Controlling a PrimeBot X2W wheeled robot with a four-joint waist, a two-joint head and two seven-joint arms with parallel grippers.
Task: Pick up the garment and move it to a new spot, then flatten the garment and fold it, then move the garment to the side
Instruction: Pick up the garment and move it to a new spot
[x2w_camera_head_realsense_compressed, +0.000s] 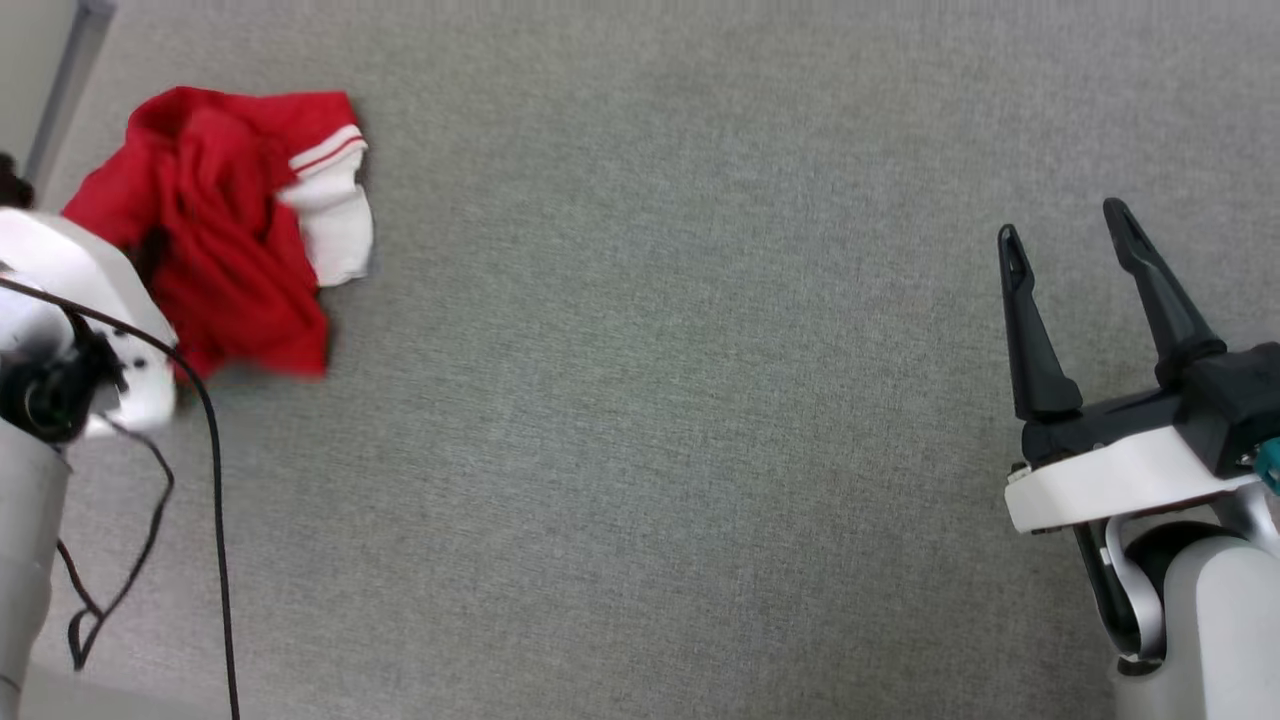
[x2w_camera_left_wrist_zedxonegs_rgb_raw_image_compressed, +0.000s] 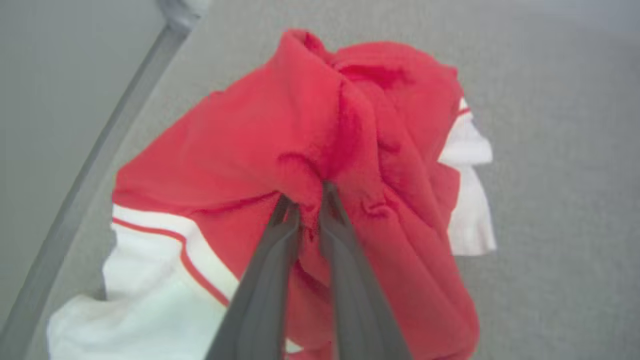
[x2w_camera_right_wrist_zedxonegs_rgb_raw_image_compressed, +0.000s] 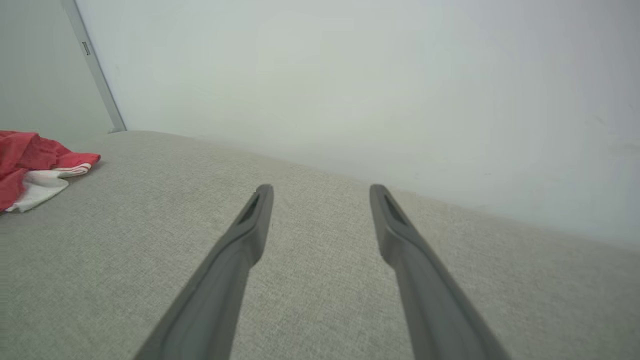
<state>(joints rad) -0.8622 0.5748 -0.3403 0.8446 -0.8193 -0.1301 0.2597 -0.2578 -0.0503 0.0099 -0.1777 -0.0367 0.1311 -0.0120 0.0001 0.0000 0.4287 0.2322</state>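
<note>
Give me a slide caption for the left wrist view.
Left gripper pinches a fold of the crumpled red-and-white garment, grey surface beneath.

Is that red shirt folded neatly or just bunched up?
Bunched up: the garment is crumpled in deep creases, a white sleeve sticking out.

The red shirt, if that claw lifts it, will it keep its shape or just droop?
It will probably droop: the red shirt lies crumpled in soft folds, and the left gripper pinches a ridge of cloth that wrinkles around it. It is likely light, since the cloth looks thin. Its white sleeve sticks out loose, so it may trail.
</note>
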